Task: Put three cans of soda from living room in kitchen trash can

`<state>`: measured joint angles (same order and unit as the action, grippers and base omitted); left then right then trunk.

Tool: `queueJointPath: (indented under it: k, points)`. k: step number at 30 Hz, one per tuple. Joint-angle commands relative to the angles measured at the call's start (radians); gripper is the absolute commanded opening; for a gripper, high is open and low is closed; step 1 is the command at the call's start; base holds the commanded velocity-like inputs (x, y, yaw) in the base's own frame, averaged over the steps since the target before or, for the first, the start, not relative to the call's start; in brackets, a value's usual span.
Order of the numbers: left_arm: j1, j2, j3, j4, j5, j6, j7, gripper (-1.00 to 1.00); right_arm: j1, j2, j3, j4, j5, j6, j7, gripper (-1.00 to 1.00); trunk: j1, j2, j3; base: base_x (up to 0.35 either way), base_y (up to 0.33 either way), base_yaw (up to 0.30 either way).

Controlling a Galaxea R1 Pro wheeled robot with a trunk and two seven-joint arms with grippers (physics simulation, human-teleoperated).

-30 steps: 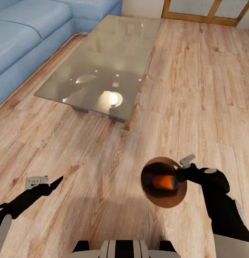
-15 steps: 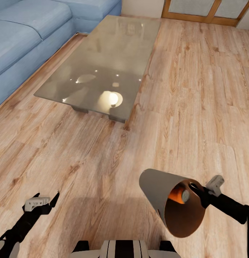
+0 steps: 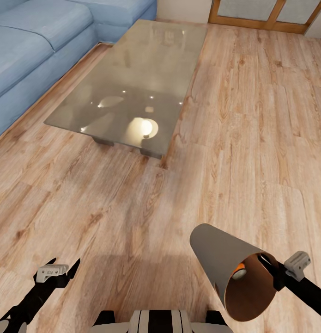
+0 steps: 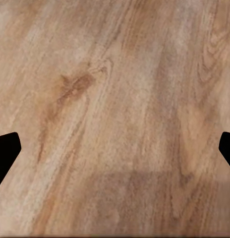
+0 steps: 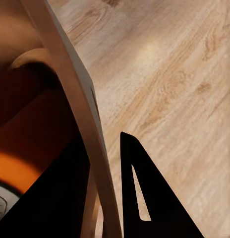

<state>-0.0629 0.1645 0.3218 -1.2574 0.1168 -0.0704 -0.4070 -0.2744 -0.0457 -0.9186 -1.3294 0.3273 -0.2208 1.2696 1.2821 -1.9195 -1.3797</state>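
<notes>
My right gripper [image 3: 272,274] is shut on the rim of the grey tash can [image 3: 218,256], which hangs tilted over the wood floor with its brown mouth turned toward me. Deep inside it an orange can of soda [image 3: 239,271] shows its silver end. The right wrist view has the bin's wall [image 5: 75,84] pinched between the dark fingers [image 5: 144,193], with the orange can [image 5: 16,171] lying inside. My left gripper [image 3: 63,268] hangs open low at the left, over bare floor, with nothing between its fingertips [image 4: 6,153].
A low glass-topped coffee table [image 3: 132,83] stands ahead, with the light-blue sofa [image 3: 31,41] behind it on the left. Wood-framed glass doors [image 3: 266,14] are at the far right. Wood floor [image 3: 252,138] stretches to the right of the table.
The right arm has swung down and to the right with the bin, which tipped from facing up at me to lying slanted. The left arm has dropped lower.
</notes>
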Motion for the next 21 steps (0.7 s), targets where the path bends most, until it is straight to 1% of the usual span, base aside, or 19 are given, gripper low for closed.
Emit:
queueJointPath:
  k: [1,9,21]
  points:
    - [0.000,0.000,0.000,0.003,0.000,-0.002,-0.001,1.00,0.000,0.000,-0.004,0.002,-0.003,0.000,0.010,-1.00,0.000,0.000,0.000,0.070,0.090,0.000]
    - [0.000,-0.001,0.000,0.006,0.002,-0.010,-0.001,1.00,0.000,0.008,-0.011,-0.003,-0.008,0.002,0.007,-1.00,0.000,0.000,0.000,0.074,0.085,0.000]
    - [0.000,-0.002,0.001,0.007,-0.002,-0.005,0.006,1.00,0.001,0.013,-0.013,-0.025,-0.010,0.006,0.005,-1.00,-0.046,0.084,0.038,0.004,0.004,0.000]
